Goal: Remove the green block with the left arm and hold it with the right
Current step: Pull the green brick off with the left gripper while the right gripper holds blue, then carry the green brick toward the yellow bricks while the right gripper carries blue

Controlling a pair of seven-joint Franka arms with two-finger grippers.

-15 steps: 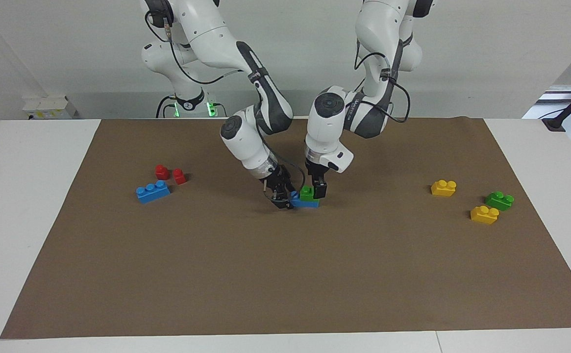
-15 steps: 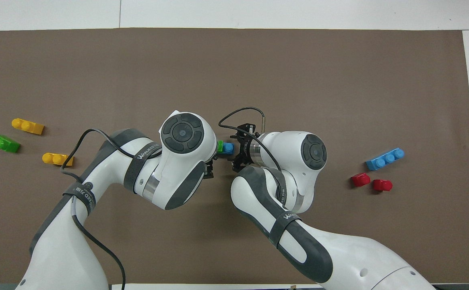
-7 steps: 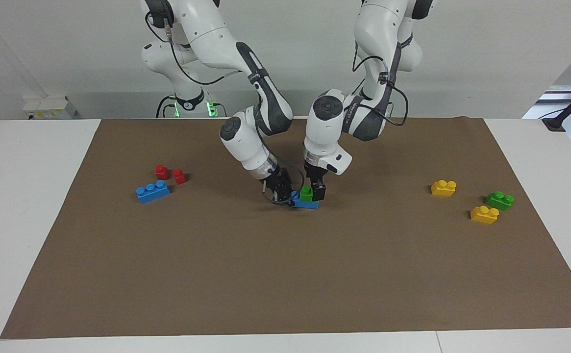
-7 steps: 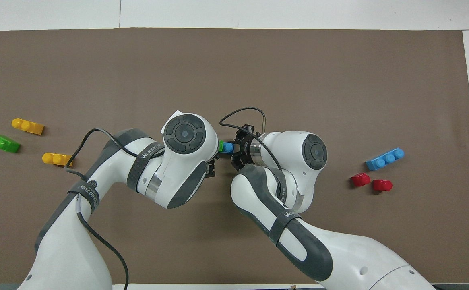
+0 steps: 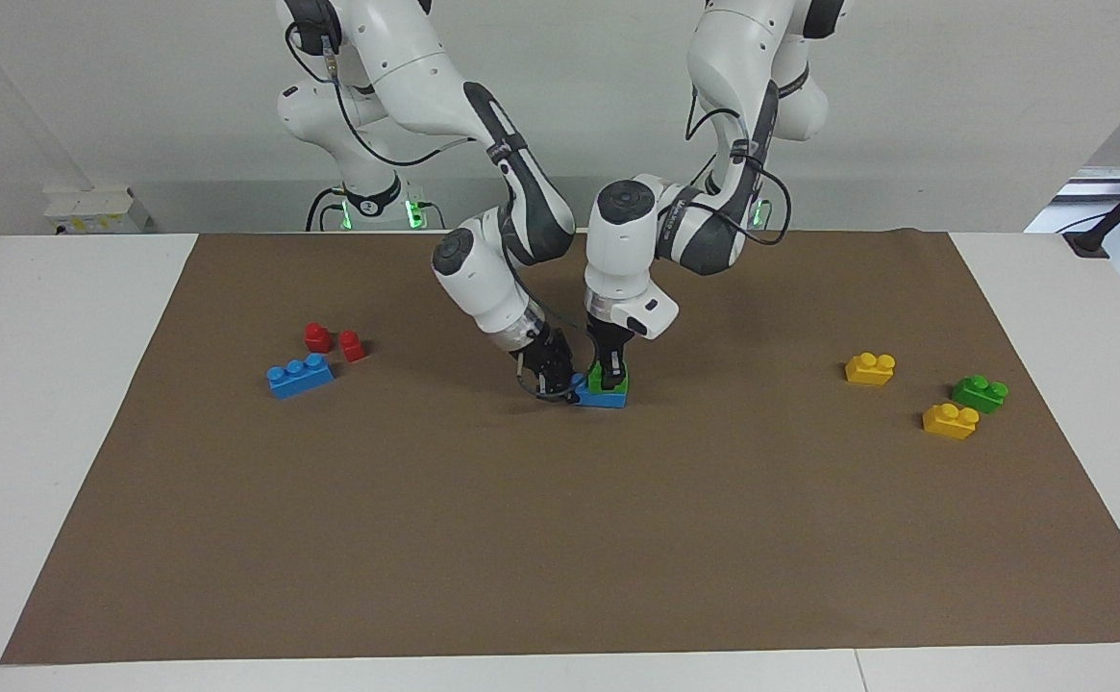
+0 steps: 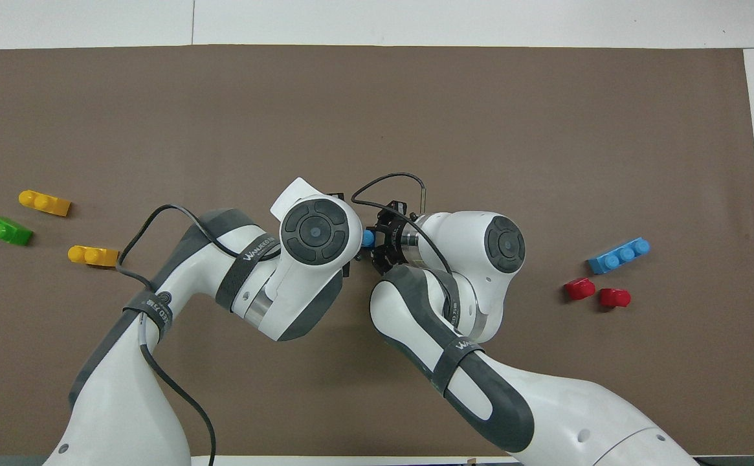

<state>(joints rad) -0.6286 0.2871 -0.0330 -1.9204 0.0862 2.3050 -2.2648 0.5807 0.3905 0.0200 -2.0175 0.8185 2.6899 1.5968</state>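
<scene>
Sitting on blue brick (image 5: 601, 396), green block (image 5: 608, 382) pinched in left claw (image 5: 610, 372)

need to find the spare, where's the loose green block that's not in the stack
In the facing view the loose green block lies on the brown mat toward the left arm's end of the table, to the right of two yellow blocks.

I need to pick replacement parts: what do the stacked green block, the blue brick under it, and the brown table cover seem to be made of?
The green block and the blue brick look like moulded hard plastic: saturated colour, round studs, crisp edges, a slight sheen. The brown cover looks like matte paper or thin card, flat and without gloss, though felt or fabric cannot be ruled out.
</scene>
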